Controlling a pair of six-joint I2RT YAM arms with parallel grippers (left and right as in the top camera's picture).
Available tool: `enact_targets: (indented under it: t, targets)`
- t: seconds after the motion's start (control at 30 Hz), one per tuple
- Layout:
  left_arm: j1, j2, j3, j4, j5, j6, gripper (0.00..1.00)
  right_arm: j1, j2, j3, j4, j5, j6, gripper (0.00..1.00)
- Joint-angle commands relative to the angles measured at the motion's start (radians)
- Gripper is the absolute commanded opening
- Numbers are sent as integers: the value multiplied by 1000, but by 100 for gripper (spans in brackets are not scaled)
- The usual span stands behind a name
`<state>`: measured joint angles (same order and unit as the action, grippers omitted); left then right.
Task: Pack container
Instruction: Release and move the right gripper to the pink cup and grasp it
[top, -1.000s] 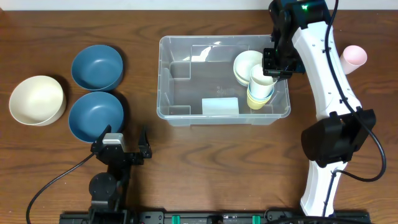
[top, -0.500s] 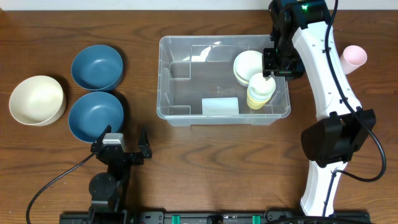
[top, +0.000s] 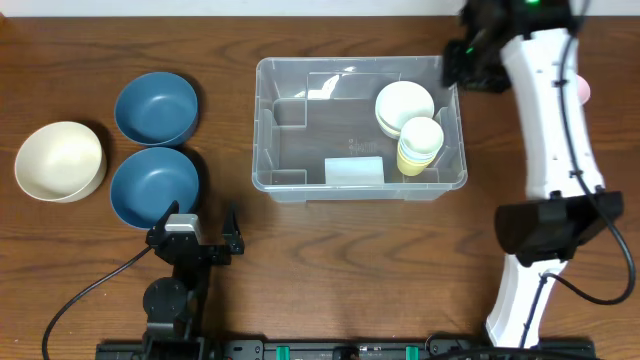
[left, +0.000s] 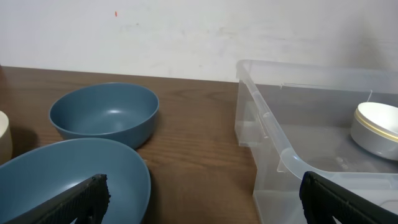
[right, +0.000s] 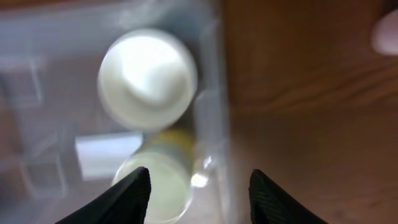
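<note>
With the clear container (top: 262, 130) sitting centre of the overhead frame on the brown tabletop (top: 330, 260), long side running left to right, the right gripper (top: 466, 62) is at the upper right, over the container's top right corner. Its fingers are apart, with nothing between them and nothing held. The right wrist view is blurred: both fingers (right: 134, 196) show at the bottom edge, spread either side of the container's right wall.

Inside the container, right end:
- white bowl (top: 403, 105) toward the top wall, upright
- cup stack (top: 420, 145) just below it, cream on top, yellow beneath; touching the bowl or not, cannot tell

A pale label (top: 353, 171) sits mid-way along the lower long wall. A pink cup (top: 582, 88) at the far right edge is mostly hidden behind the white right arm.

Left side of the overhead frame:
- upper blue bowl (top: 155, 108)
- lower blue bowl (top: 153, 186) just below it
- cream bowl (top: 59, 160) left of both

All three are upright and well apart from the container.

The left gripper (top: 195, 235) is at lower left, just below the lower blue bowl, fingers wide apart and holding nothing. In the left wrist view both fingers sit in the bottom corners. The lower blue bowl is close at lower left, the upper blue bowl beyond it. The container corner is at right, with the white bowl visible over the near wall's rim.
</note>
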<state>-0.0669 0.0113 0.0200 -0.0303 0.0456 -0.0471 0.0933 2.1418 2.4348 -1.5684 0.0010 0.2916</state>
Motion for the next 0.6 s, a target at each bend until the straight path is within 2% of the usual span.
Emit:
enact_targets:
  t: [0.0, 0.27, 0.57]
  targets:
    - [5, -1, -16, -40, -19, 17, 98, -120, 4, 12, 48, 36, 58, 54]
    - [5, -1, -16, -40, -19, 17, 98, -326, 77, 8, 147, 37, 70, 55]
    - [5, -1, -16, -40, -19, 17, 98, -427, 248, 8, 182, 36, 79, 55]
